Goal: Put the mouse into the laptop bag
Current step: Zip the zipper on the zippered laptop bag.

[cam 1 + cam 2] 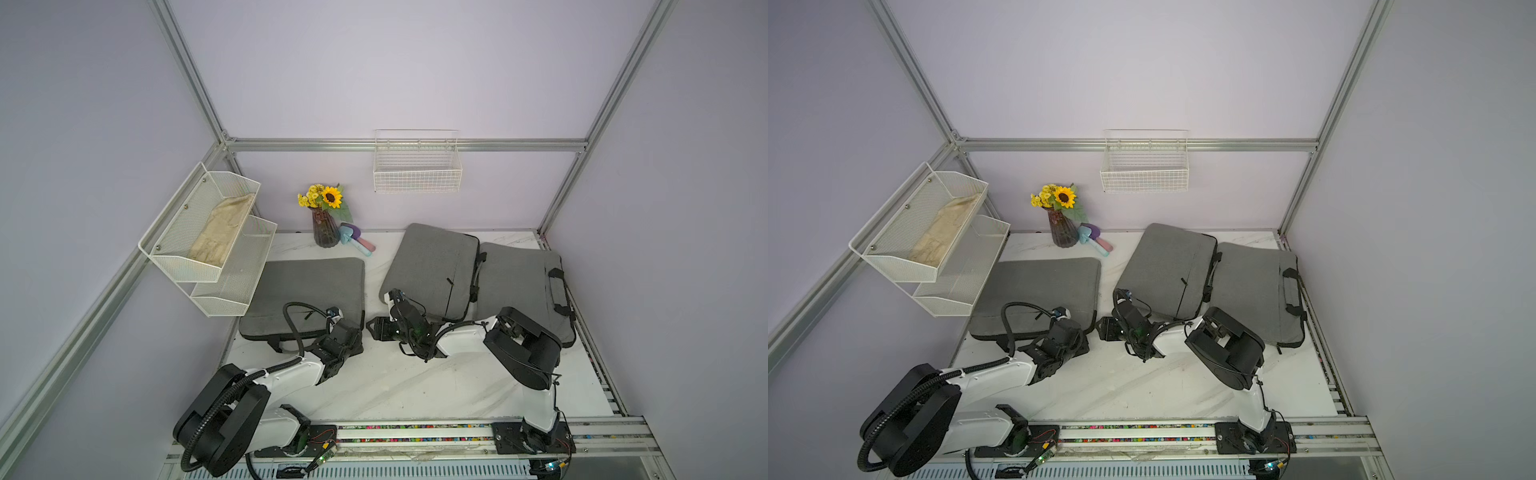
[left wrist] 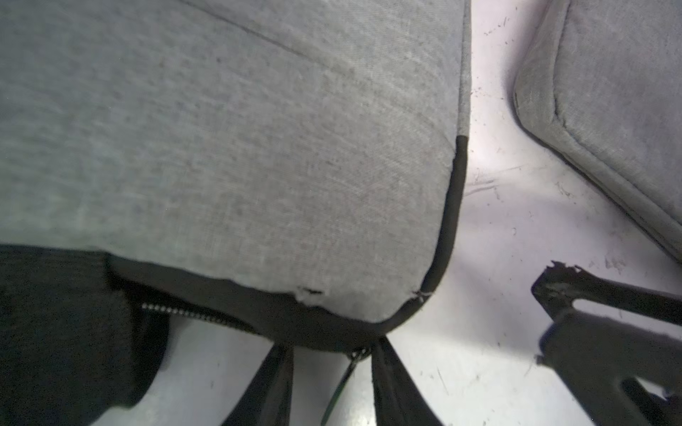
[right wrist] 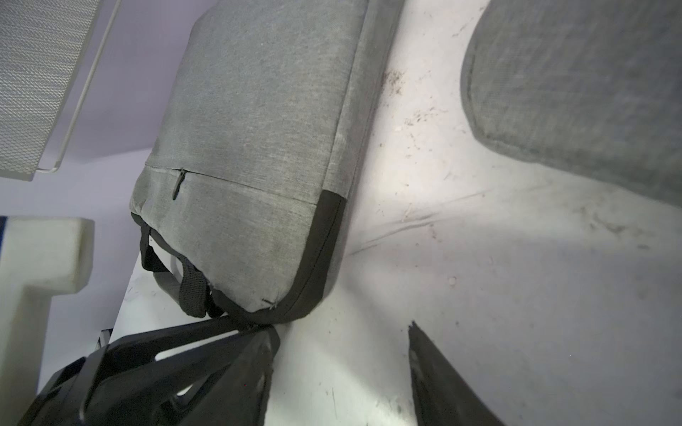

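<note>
The white table (image 1: 415,386) carried three grey bags: the laptop bag (image 1: 307,286) on the robot's left, with a second bag (image 1: 432,266) and a third bag (image 1: 523,286) to its right. Both grippers sat at the laptop bag's near right corner. The right gripper (image 3: 343,328) stood part open, one finger touching the corner's black trim. The left gripper (image 2: 332,346) had its fingers somewhat apart, the zip pull (image 2: 358,357) between them with a gap showing beside it. Where the mouse lay could not be told.

Grey laptop bag (image 1: 307,282) (black zip edging), white marbled table (image 1: 415,386), yellow sunflower (image 1: 331,196)
</note>
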`<state>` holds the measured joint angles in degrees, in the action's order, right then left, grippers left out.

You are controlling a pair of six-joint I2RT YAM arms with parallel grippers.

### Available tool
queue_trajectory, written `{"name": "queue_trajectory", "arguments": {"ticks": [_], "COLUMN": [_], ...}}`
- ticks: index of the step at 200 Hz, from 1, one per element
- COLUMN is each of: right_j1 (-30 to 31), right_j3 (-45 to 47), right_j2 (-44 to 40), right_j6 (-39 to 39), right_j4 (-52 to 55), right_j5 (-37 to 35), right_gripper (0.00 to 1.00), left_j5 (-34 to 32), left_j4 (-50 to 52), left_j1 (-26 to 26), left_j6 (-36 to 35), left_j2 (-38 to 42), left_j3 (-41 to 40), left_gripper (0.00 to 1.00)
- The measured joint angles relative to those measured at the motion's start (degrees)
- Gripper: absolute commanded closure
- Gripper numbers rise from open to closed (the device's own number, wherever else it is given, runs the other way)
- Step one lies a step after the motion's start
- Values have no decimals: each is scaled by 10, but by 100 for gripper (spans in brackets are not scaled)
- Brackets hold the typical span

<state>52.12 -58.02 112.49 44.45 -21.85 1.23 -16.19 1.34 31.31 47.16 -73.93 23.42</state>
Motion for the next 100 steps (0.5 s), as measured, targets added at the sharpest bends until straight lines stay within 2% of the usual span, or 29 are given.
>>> {"name": "queue_trajectory", "arguments": {"ticks": [56, 100], "right_j1": [0, 0], "right_j3": [-3, -42], "right_j2": [4, 64], "right_j6": [16, 39], "right_j4": [-34, -57], "right_j5": [25, 56], "right_gripper": [39, 39], "left_j5": [1, 3], "left_j4": [-21, -28], "left_j1": [0, 0], "left_j6": [-3, -3], "left_j2": [-32, -38], "left_j3": [14, 16], "left_gripper": [79, 88]}}
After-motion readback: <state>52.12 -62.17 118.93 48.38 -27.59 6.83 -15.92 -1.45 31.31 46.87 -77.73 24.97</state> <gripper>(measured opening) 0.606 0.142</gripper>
